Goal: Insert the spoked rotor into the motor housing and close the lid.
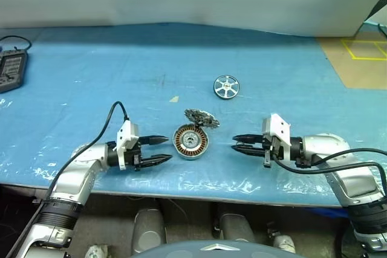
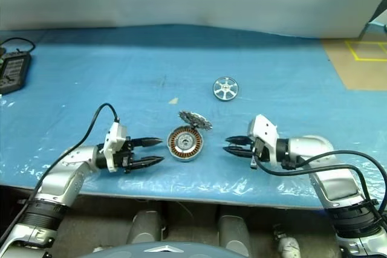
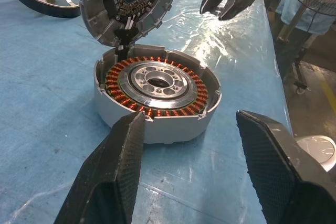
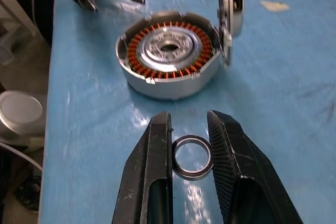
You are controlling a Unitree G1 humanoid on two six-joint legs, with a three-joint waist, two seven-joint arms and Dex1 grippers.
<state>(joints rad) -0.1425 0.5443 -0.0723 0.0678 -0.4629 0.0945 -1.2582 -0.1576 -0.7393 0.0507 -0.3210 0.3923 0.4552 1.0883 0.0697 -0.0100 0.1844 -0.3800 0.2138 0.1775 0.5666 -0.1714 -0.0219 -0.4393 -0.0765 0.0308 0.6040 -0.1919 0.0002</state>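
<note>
So the thing that matters here is where the spoked rotor [image 1: 226, 86] sits relative to the motor housing [image 1: 190, 141]: it's lying flat on the blue bench [image 1: 91, 77], well beyond the housing and off toward the robot's right, not touching anything.

The housing itself is near the front edge of the bench, copper windings face up, and the lid [image 1: 201, 118] is propped up on edge at its far side, tilted open with the segmented face toward the housing.

The two claws flank the housing. Left claw [image 1: 158, 150] is just beside the housing on its left, fingers spread wide with nothing between them. Right claw [image 1: 244, 143] is a bit further out on the housing's right, fingers close together; the right wrist view shows a thin dark ring [image 4: 192, 157] between them, and it's pinched, not just lying on the bench underneath.

My guess: the right arm is the nearer one to the rotor, so it'd have to reach away past the housing to fetch it.
</note>
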